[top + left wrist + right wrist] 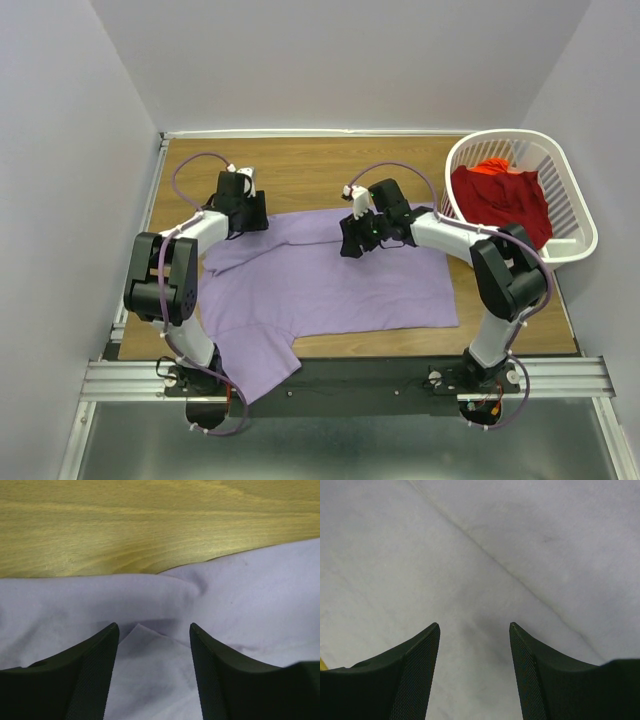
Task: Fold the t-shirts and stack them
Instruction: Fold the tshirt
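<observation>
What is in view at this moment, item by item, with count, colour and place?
lavender t-shirt: one, light purple, spread flat across the middle of the table, one sleeve hanging over the near edge
red t-shirt: one, deep red, bunched inside the basket
laundry basket: one, white slatted plastic, far right corner of the table
table: one, light wood, under everything
left arm: one, black and white, reaching to the shirt's far left edge
right arm: one, black and white, reaching over the shirt's far middle
left gripper: one, black, open over a fold at the shirt's edge
right gripper: one, black, open over flat lavender cloth
</observation>
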{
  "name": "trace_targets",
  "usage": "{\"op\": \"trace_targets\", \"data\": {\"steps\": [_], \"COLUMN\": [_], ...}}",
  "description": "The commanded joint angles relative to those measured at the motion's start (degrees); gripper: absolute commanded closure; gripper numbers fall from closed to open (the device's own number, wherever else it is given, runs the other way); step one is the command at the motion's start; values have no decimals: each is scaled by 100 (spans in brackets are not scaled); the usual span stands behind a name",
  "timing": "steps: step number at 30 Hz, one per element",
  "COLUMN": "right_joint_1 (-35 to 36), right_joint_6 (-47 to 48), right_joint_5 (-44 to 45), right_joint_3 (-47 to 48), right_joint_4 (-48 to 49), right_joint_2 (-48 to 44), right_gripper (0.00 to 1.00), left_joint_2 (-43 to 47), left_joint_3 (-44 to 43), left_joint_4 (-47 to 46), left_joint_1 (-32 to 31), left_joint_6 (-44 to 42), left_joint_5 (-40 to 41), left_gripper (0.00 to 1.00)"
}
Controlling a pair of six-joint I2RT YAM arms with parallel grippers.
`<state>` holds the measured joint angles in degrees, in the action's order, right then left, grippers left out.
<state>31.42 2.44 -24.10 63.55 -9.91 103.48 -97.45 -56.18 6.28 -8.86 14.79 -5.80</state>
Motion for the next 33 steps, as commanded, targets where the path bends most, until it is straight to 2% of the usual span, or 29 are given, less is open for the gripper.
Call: {"op": "trace_targets", "data": {"steps": [1,11,12,14,15,17,20,21,22,24,33], "right_joint_1": [13,13,13,13,13,13,13,13,13,13,13], "right_joint_6": [73,99,99,99,99,99,108,108,108,108,108], "right_joint_5": [54,98,116,107,116,142,195,195,204,221,256], "right_joint_3": [-159,-176,-176,-202,-211,-211,-220,-220,-229,-229,-247], "right_joint_4": [68,68,68,68,68,68,68,60,68,60,68], "right_joint_2": [-258,-293,-311,-329,-329,-346,-372,-381,-390,-416,-496], "right_gripper": [35,35,35,35,35,35,35,35,35,35,35], "left_joint_2": [-204,-231,-205,-82,-46,59,147,173,200,331,1008], "left_joint_3": [-182,-139,-121,-103,-103,-77,-51,-51,-42,19,476], "left_joint_4": [180,435,452,488,497,514,584,628,655,664,655], "left_joint_1": [-28,-45,-54,-80,-115,-133,-194,-212,-230,-274,-713], "left_joint_6": [6,77,94,103,130,156,191,191,226,270,919], "left_joint_5": [62,62,53,27,0,-35,-35,-61,-53,-88,-413], "left_gripper": [38,45,52,54,61,68,71,78,79,95,96]}}
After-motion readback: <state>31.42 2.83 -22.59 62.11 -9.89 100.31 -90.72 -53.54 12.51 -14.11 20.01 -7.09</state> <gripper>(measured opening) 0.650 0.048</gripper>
